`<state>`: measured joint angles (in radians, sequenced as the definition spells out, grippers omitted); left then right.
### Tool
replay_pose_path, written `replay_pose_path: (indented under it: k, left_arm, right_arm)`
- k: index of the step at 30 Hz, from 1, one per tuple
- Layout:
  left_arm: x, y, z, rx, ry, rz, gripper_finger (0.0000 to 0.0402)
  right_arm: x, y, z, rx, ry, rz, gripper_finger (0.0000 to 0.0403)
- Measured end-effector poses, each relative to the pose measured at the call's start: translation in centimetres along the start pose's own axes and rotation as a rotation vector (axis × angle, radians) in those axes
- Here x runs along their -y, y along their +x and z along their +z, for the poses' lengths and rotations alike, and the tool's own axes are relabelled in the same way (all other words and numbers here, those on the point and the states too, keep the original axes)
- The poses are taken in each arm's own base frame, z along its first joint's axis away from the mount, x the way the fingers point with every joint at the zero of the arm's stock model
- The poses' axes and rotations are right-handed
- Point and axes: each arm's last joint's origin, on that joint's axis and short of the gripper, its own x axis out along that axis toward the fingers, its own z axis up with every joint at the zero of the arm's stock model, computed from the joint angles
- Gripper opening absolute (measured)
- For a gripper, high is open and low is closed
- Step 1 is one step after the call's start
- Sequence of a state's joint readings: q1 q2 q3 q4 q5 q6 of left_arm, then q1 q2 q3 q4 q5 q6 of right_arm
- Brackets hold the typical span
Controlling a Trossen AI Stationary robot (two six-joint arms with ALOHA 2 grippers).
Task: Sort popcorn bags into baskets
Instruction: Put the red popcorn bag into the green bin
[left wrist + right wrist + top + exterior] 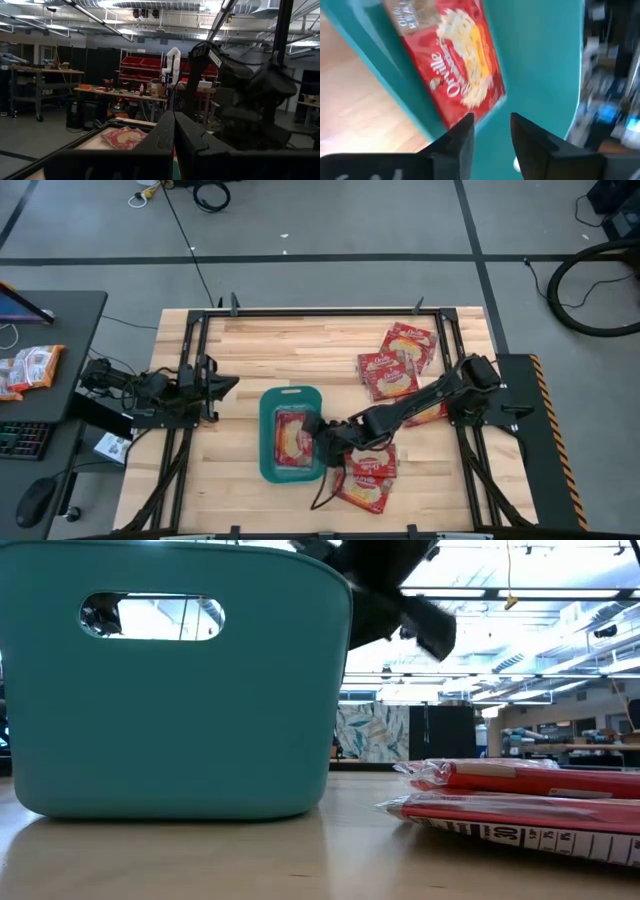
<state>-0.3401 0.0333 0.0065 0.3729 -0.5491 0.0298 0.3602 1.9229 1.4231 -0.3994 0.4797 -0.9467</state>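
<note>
The worktop is viewed from directly overhead. The teal basket is seen close and level by the low camera. It is shared with the overhead and right wrist views.

Right gripper reaches over the teal bin's edge, one bag inside; more bags on the table, left arm parked.

On the popcorn bag in the upper left of the right wrist view, white script reads "Orville". In the low view, at lower right, the edge of a bag shows "30" beside a printed table.
</note>
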Motion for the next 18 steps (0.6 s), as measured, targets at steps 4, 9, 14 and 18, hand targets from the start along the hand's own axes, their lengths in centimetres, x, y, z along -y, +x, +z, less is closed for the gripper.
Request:
replay_pose_path:
  k: [4,9,14,18]
  left_arm:
    - [0.0,0.0,-0.1,-0.005,0.003,0.000,0.0007]
    - [0.0,0.0,0.0,-0.005,0.004,0.000,0.0007]
    - [0.0,0.0,-0.1,-0.007,0.005,0.000,0.0007]
    - [0.0,0.0,-0.1,-0.010,0.009,0.001,0.0007]
  right_arm:
    - [-0.1,-2.0,-0.1,-0.009,0.310,0.037,0.0145]
    - [-1.0,-2.9,0.2,0.031,0.742,0.246,0.0146]
    - [-3.3,-3.7,1.1,-0.065,0.907,0.356,0.0145]
    - [-4.9,-5.3,2.9,-0.061,0.898,0.293,0.0145]
